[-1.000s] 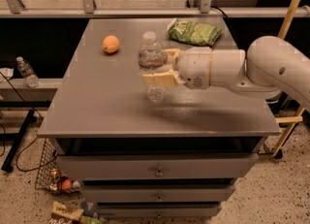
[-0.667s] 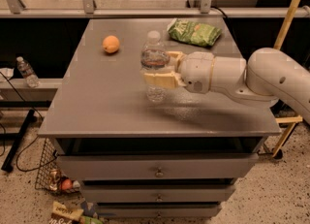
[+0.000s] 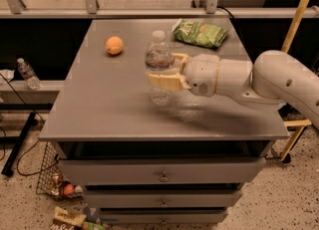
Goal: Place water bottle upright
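Little moves between the earlier frames and now: water bottle (image 3: 158, 58) and claw (image 3: 163, 72) drift a touch toward frame right, and the elbow of the white arm (image 3: 259, 77) sits slightly lower than in the oldest frame. Bottle attitude slightly more upright.

Current state:
- Water bottle stands upright at frame centre, white cap on top, on the grey counter (image 3: 99, 109).
- Its base looks at or just above the counter top; contact cannot be confirmed from this angle.
- Claw reaches in from frame right and is loosening around the bottle's midsection, one tan finger across the front, the other behind.
- Orange (image 3: 114, 45) lies upper left of the bottle, well apart. Green snack bag (image 3: 200, 32) lies upper right, near the back edge. Neither is in the way.

Judgement: placement is nearly done; the step in hand is set-down and release.

How to do it well:
- Lower straight down until the base bears flat, with no tilt.
- Part the fingers slowly and evenly so neither side drags the ribbed wall.
- Withdraw toward frame right, along the arm's line, before lifting, to avoid clipping the cap.
- A light, tall bottle tips easily, so avoid any sideways push.
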Action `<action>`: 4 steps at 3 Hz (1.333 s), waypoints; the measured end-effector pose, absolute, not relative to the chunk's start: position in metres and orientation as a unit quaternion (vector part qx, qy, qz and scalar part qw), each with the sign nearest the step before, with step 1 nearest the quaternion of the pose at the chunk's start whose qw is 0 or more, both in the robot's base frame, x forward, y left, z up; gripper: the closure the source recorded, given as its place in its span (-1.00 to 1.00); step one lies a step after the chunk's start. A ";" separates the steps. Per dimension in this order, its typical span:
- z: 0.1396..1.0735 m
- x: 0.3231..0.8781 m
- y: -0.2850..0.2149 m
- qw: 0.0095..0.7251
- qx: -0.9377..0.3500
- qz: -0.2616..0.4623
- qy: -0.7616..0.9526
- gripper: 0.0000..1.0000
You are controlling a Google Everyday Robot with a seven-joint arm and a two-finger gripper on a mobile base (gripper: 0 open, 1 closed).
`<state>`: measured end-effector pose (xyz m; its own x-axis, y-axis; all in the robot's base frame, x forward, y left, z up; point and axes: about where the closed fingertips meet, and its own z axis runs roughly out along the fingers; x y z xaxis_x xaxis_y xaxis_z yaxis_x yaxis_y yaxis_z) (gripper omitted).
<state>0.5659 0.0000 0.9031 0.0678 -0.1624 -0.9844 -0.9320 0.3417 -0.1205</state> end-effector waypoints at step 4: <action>0.905 0.564 0.007 0.564 -0.466 0.343 0.589 -1.00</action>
